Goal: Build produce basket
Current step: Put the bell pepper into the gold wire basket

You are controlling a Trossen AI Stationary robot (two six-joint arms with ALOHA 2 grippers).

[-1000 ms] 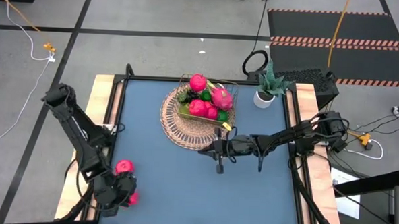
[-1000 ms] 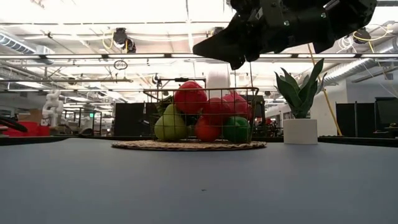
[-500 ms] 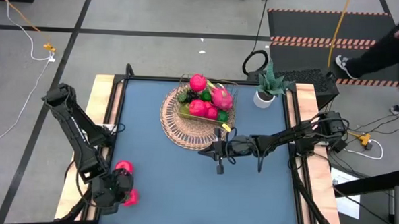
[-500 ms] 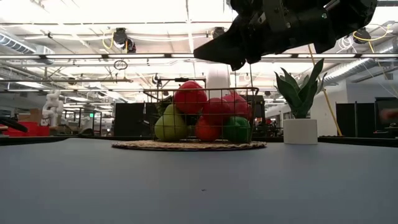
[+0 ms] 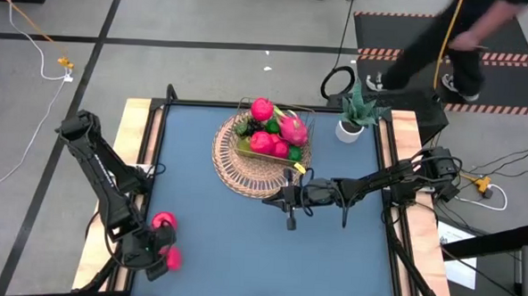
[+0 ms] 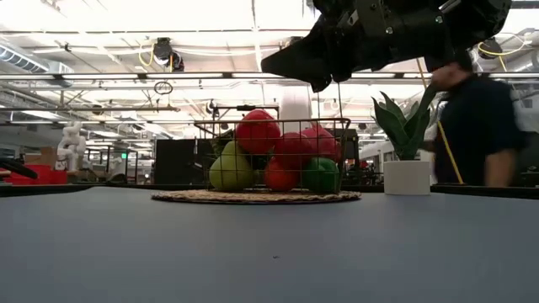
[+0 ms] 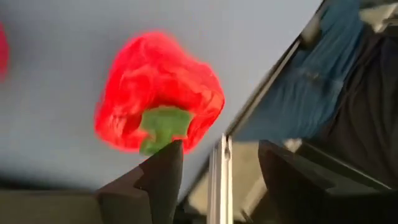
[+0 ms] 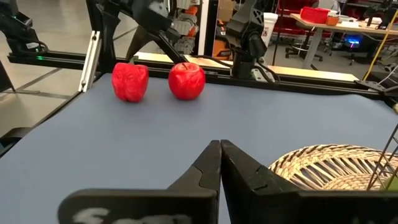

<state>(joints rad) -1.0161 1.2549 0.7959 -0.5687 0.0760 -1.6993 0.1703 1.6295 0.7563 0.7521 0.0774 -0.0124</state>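
Observation:
Near the table's front left corner lie a red pepper [image 5: 172, 258] with a green stem [image 7: 163, 124] and a red apple [image 5: 163, 221], both resting on the blue table. My left gripper [image 7: 217, 155] hovers open just left of the pepper [image 7: 158, 93], and one fingertip shows in front of the stem. The wire basket [image 5: 240, 174] stands at the far middle, its wire frame piled with produce [image 5: 269, 135]. My right gripper [image 5: 289, 222] hangs shut above the table, just in front of the basket.
A green plant in a white pot [image 5: 350, 127] stands at the far right corner. The table's left rail [image 7: 219, 180] runs close to my left gripper. A person [image 5: 447, 40] walks on the floor beyond the far right corner. Open blue table [image 5: 241, 254] spreads across the front middle.
My left gripper has rolled about its own axis beside the pepper while staying in place. The pepper and apple have not moved. A person has walked into view beyond the table's far right.

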